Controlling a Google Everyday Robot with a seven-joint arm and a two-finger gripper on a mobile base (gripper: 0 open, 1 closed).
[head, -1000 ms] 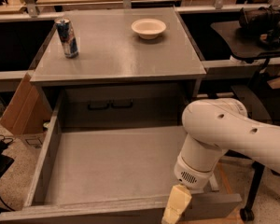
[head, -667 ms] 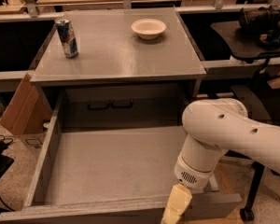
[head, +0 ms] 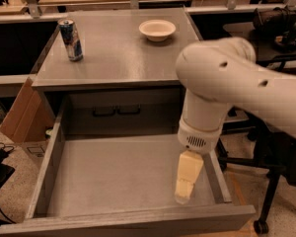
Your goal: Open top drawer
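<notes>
The top drawer (head: 118,174) fills the lower half of the frame. It stands far out from the grey cabinet, and its tray looks bare. Its flat front runs left to right along the bottom edge.

The pincer (head: 186,181) hangs over the right side of the tray, near the right wall. The drawer front is just below it in the frame. I cannot tell if the pincer is open or closed, and it holds nothing that I can see.

The white arm (head: 227,78) comes in from the right, bends at a big round joint, then points almost straight down.

The drawer looks about as open as it can go, so I think the job is nearly done.

On the worktop (head: 118,58) in the upper part of the frame stand a can (head: 71,39) on the left and a bowl (head: 157,29) further back.
</notes>
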